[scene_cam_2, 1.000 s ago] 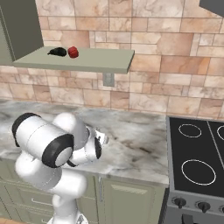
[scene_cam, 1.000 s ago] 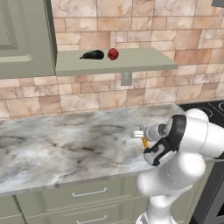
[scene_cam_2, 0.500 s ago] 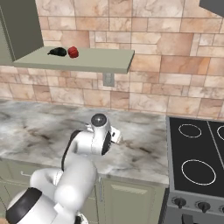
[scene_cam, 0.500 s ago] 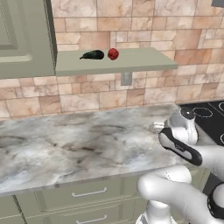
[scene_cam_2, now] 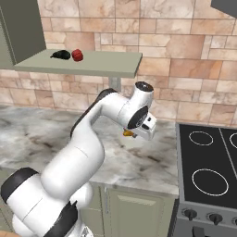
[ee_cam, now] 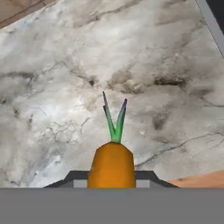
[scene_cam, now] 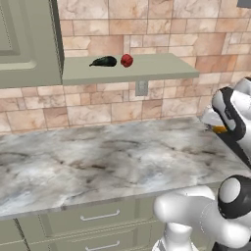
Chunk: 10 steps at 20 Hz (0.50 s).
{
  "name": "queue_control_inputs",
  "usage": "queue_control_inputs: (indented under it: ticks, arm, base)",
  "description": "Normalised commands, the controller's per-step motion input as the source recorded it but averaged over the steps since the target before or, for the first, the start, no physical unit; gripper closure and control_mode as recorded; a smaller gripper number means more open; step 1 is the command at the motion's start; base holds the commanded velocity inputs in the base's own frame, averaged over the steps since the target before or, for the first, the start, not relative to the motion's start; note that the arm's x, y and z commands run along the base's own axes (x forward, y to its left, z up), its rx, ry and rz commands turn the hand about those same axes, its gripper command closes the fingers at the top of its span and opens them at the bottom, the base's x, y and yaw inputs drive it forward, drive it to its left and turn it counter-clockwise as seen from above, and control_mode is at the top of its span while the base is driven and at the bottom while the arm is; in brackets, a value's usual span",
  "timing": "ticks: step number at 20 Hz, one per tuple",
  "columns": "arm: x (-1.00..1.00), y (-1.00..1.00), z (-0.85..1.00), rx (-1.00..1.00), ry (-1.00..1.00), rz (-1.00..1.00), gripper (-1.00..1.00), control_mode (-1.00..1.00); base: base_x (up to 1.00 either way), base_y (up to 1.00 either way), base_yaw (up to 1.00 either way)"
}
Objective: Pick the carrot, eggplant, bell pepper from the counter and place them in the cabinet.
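Note:
The orange carrot point(ee_cam: 111, 164) with its green stem tip sits between my fingers, and my gripper point(ee_cam: 112, 179) is shut on it above the marbled counter point(ee_cam: 65, 87). From the right base view the carrot point(scene_cam_2: 128, 133) peeks out under the raised hand, with the gripper point(scene_cam_2: 131, 134) well above the counter point(scene_cam_2: 41, 139). The carrot point(scene_cam: 219, 129) shows as an orange spot at the hand on the right. The dark eggplant point(scene_cam: 104, 62) and red bell pepper point(scene_cam: 127, 60) lie side by side on the cabinet point(scene_cam: 29, 44) shelf, eggplant point(scene_cam_2: 60, 54) left of pepper point(scene_cam_2: 77, 55).
A black stove point(scene_cam_2: 208, 162) with ring burners sits right of the counter. An outlet point(scene_cam: 141, 87) is on the brick wall under the shelf. Drawers with silver handles point(scene_cam: 100, 215) run below the counter. The cabinet door point(scene_cam: 24, 34) stands at the left.
The arm has swung up from low over the counter's front edge, lifting the carrot to mid-height. The eggplant and pepper on the shelf have not moved.

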Motion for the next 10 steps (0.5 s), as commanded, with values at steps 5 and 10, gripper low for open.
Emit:
queue_control_inputs:
  ticks: [5,10]
  arm:
    - [-0.90,-0.01,1.00,0.00,-0.49,0.00,1.00,-1.00]
    - [-0.73,0.09,1.00,-0.04,-0.52,0.01,1.00,-1.00]
  base:
    - [0.00,0.00,0.00]
    - [0.00,0.00,0.00]
